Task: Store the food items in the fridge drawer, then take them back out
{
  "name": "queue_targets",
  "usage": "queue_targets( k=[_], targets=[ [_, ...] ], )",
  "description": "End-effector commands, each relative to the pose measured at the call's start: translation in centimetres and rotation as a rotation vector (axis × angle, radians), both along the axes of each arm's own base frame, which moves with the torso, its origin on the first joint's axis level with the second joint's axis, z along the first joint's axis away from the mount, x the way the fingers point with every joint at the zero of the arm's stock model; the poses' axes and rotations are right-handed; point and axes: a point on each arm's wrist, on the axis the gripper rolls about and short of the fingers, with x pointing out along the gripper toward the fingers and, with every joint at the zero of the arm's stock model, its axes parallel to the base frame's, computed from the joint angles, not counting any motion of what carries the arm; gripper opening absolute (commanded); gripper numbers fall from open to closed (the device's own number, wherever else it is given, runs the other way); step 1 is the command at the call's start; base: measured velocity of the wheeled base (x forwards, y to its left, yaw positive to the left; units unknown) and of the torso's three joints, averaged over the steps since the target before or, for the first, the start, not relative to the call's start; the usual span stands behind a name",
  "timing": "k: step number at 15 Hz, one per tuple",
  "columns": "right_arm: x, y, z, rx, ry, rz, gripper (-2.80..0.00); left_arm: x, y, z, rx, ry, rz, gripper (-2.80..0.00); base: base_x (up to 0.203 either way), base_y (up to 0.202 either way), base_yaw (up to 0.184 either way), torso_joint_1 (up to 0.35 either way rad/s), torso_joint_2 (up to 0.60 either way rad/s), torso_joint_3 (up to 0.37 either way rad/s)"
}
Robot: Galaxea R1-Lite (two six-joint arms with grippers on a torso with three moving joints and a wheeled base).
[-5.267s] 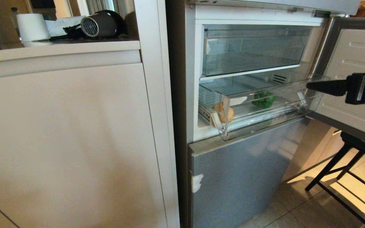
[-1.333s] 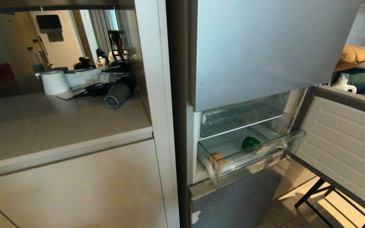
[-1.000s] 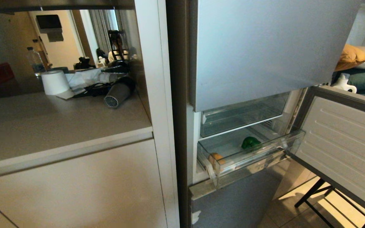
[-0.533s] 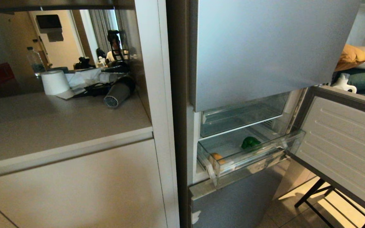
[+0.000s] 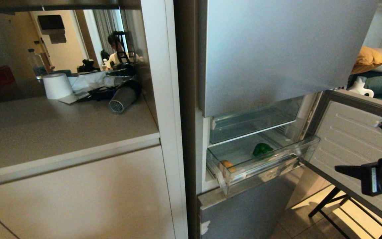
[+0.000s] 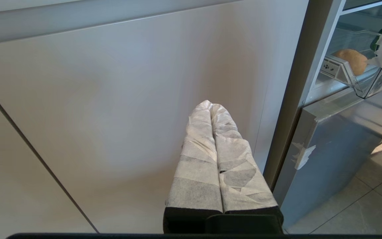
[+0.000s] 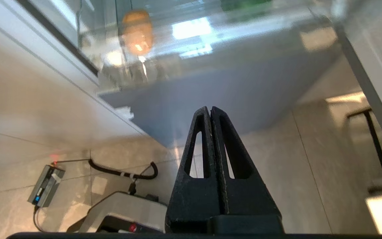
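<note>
While the left end effector (image 6: 211, 109) points closed at a cabinet, the right end effector (image 5: 338, 168), closed and empty, reaches level toward the fridge drawer (image 5: 260, 172).

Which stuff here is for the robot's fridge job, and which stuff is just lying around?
For the job:
- green pepper
- potato
- clear fridge drawer
- right gripper

Just lying about:
- hair dryer
- paper roll
- water bottle
- yellow cushion

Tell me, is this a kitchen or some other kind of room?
Probably a kitchen in a home. A silver-grey fridge stands open, with a bell pepper and a potato in its clear drawer, right beside a countertop over pale cabinets. A hair dryer on the counter is unusual for one.
</note>
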Motion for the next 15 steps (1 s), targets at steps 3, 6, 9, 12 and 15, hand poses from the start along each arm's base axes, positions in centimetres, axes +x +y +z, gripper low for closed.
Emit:
queue_targets(
  k=[3,6,9,12,15],
  targets=[
    [7.3,0.4,-4.0,0.03,0.088,0.081,-2.8,0.1,0.0,-0.3,0.0,0.011,0.001,-2.8,0.0,0.0,0.0,0.0,0.0,0.0],
    [11.7,0.7,-6.3,0.047,0.063,0.124,-2.8,0.1,0.0,-0.3,0.0,0.011,0.0,-2.8,0.0,0.0,0.0,0.0,0.0,0.0],
    [14.7,1.1,-7.9,0.046,0.049,0.146,-2.8,0.1,0.0,-0.3,0.0,0.011,0.001,-2.8,0.0,0.0,0.0,0.0,0.0,0.0],
    [16.5,1.6,-8.5,0.045,0.045,0.16,-2.8,0.1,0.0,-0.3,0.0,0.011,0.001,-2.8,0.0,0.0,0.0,0.0,0.0,0.0],
    [18.2,1.9,-8.9,0.044,0.032,0.168,-2.8,0.1,0.0,-0.3,0.0,0.011,-0.001,-2.8,0.0,0.0,0.0,0.0,0.0,0.0]
  ],
)
